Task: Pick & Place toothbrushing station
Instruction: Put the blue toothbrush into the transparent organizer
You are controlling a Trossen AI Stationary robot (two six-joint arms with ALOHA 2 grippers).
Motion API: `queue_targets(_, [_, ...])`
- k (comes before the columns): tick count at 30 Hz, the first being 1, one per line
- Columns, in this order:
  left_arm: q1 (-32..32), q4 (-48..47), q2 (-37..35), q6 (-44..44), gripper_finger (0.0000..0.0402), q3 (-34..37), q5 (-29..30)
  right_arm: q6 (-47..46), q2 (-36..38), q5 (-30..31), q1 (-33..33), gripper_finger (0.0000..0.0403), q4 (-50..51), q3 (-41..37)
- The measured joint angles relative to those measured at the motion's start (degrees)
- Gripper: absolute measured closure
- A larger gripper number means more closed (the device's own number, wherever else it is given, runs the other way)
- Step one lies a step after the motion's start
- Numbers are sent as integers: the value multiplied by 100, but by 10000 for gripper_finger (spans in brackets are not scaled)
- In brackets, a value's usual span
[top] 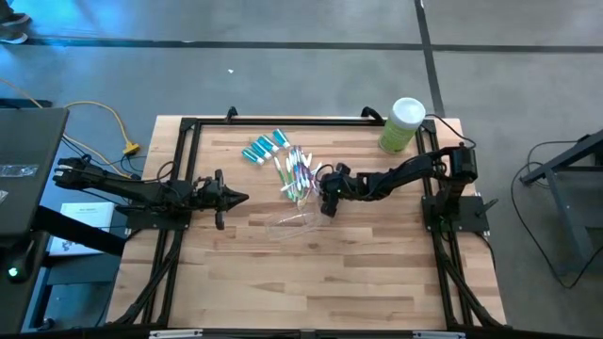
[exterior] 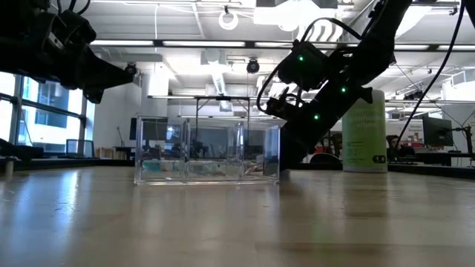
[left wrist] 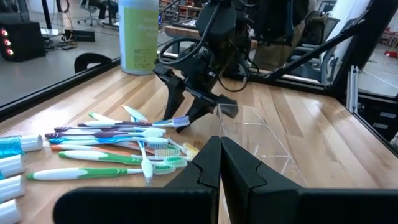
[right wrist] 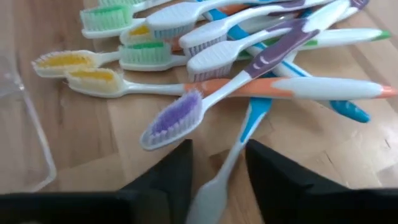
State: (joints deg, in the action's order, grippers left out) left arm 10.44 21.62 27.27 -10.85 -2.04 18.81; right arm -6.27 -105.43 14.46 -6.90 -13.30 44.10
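My right gripper (right wrist: 217, 180), fingers parted, straddles a pale blue toothbrush handle (right wrist: 214, 193) at the multicoloured toothbrush pile (top: 297, 172) mid-table, beside the clear plastic box (exterior: 208, 148). My left gripper (left wrist: 221, 163), closed and empty, waits at left.

Overhead straight down, low level across tabletop, wrist cameras close, all sharing the clear box mid-table

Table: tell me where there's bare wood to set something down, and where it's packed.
The table is bare along its near half, below the clear organizer and both arms. Another bare strip lies between the right gripper and the green canister. Crowded: the top middle, where toothpaste tubes and the toothbrush pile lie. The left gripper waits beside them.
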Motion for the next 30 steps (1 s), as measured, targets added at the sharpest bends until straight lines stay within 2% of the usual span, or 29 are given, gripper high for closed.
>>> queue_targets(5, [0, -12, 0, -11, 398, 0, 0, 473, 2, 36, 102, 379, 50, 0])
queue_targets(6, [0, -12, 0, -11, 398, 0, 0, 607, 2, 65, 137, 386, 65, 0])
queue_targets(9, [0, -16, 0, -37, 398, 0, 0, 695, 2, 323, 287, 388, 86, 0])
queue_targets(15, [0, -23, 0, -58, 398, 0, -158, 858, 295, 1330, 706, 393, 547, -22])
queue_targets(21, [0, -35, 70, -79, 398, 0, -168, 1293, 1105, 2616, 1237, 393, 1126, -18])
queue_targets(30, [0, -16, 130, -79, 398, -1, -252, 1742, 2163, 4180, 1776, 393, 1903, 198])
